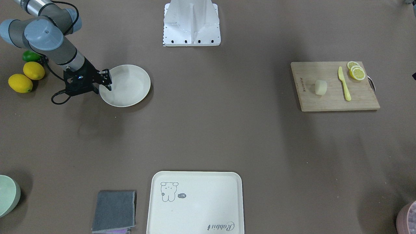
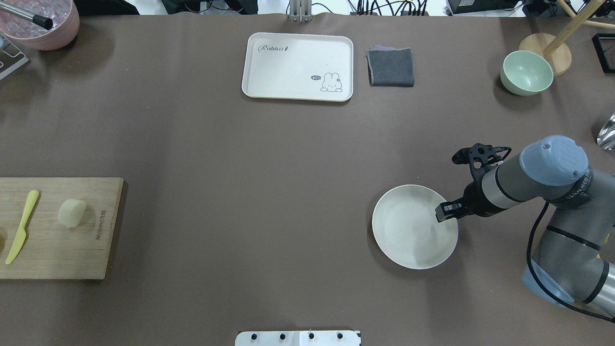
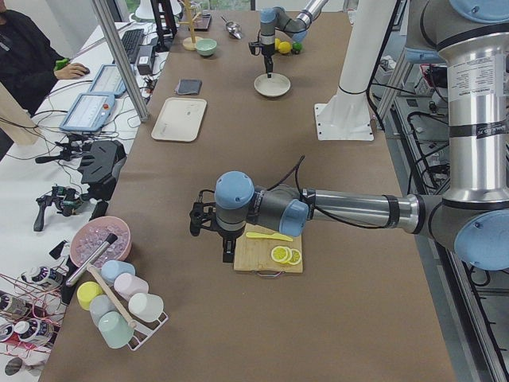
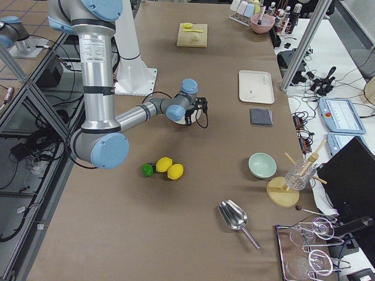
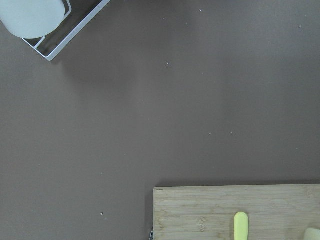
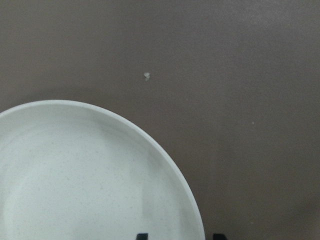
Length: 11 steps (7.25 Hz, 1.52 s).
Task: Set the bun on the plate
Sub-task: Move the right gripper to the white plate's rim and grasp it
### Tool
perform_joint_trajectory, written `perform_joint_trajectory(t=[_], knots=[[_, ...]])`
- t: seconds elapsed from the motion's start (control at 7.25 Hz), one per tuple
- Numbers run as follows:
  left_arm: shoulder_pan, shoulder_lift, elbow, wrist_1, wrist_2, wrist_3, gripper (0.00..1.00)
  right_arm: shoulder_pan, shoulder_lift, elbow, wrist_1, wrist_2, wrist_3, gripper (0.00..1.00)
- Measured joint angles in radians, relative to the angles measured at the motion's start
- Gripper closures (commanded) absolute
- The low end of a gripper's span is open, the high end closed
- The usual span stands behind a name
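Plainly, little of the task is done. The small, pale cream, soft-looking cylindrical bun (image 1: 320, 87) lies on the rectangular light wooden cutting board (image 1: 325, 104), not yet lifted. It is well apart from the right gripper (image 1: 106, 81), about half the table away. The round off-white shallow plate (image 1: 133, 85) holds nothing.

The right gripper hangs low at that plate's edge. In its wrist view the two dark fingertips (image 6: 141, 235) stand moderately parted with the rim between them, one over the inside and one over the brown table cover. The gap looks much wider than the rim, so I judge nothing is pinched.

The left gripper (image 3: 227, 248) shows only in the left side view. It hangs just beside the cutting board's outer end, and I cannot tell whether its fingers are parted or closed. Its wrist camera shows bare table, the board's corner and the tip of the flat yellow plastic knife (image 5: 241, 226), with the bun only at the frame's corner. The bun therefore seems off to one side of those fingers, not beneath them.

What is left, as I judge it, is everything that matters: reaching the bun, gripping it gently, carrying it across and setting it on the plate.
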State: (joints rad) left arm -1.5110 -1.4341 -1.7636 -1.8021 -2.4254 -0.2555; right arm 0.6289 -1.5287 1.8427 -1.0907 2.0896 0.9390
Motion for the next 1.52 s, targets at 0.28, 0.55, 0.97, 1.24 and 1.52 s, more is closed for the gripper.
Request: perform_joint_trajectory(t=[0.28,0.55,0.97,1.24,1.52], knots=[[0.0,0.001,-0.011,-0.012,0.0,-0.03,0.02,0.0,-0.019,0.004,0.0,0.003,-0.028,1.0],[0.003,0.002,-0.012,-0.024,0.0,-0.054,0.03,0.001,-0.024,0.007,0.0,0.006,-0.035,1.0],[0.02,0.008,-0.016,-0.036,-0.006,-0.106,0.04,0.001,0.034,0.006,-0.004,0.028,0.0,1.0],[0.118,0.009,-0.024,-0.126,0.021,-0.349,0.04,0.003,0.172,-0.018,-0.014,0.063,0.132,1.0],[0.299,0.013,-0.032,-0.268,0.114,-0.622,0.04,-0.011,0.316,-0.108,-0.015,0.065,0.238,1.0]])
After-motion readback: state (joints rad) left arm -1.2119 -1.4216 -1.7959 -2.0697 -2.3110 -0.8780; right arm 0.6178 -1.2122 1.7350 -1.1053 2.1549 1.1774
